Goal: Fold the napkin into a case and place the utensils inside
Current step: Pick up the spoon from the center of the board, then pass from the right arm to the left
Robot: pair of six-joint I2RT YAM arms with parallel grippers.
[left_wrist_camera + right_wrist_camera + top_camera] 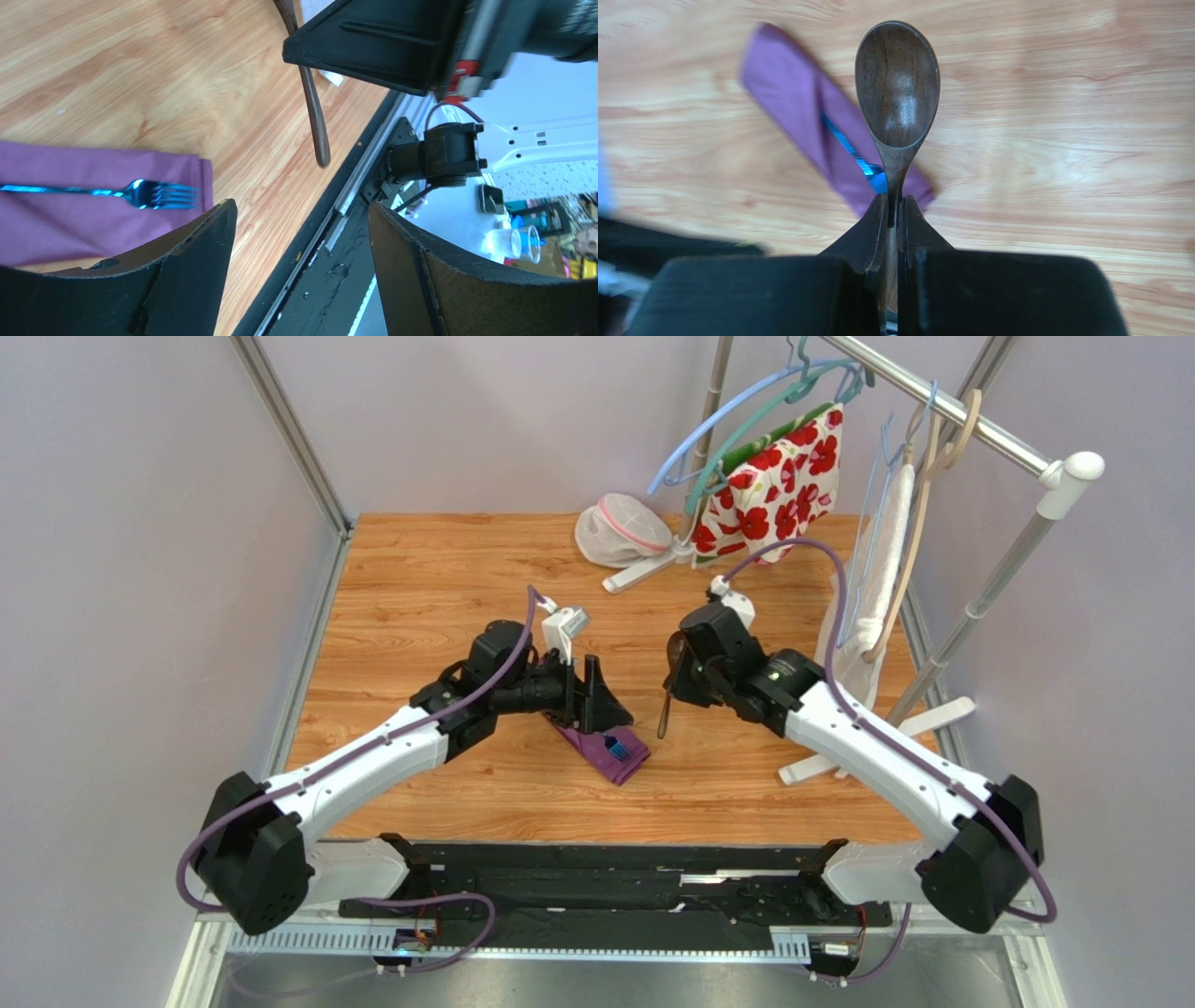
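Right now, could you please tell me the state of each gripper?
Left gripper: open, holding nothing.
Right gripper: closed on the wooden spoon, gripping its handle.

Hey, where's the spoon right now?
The spoon is clamped by its handle in the right gripper, just right of the folded napkin in the top view, with the blue fork lying on that napkin.

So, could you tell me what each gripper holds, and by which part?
The right gripper pinches the dark brown wooden spoon by its handle, below the bowl; the open left gripper holds nothing.
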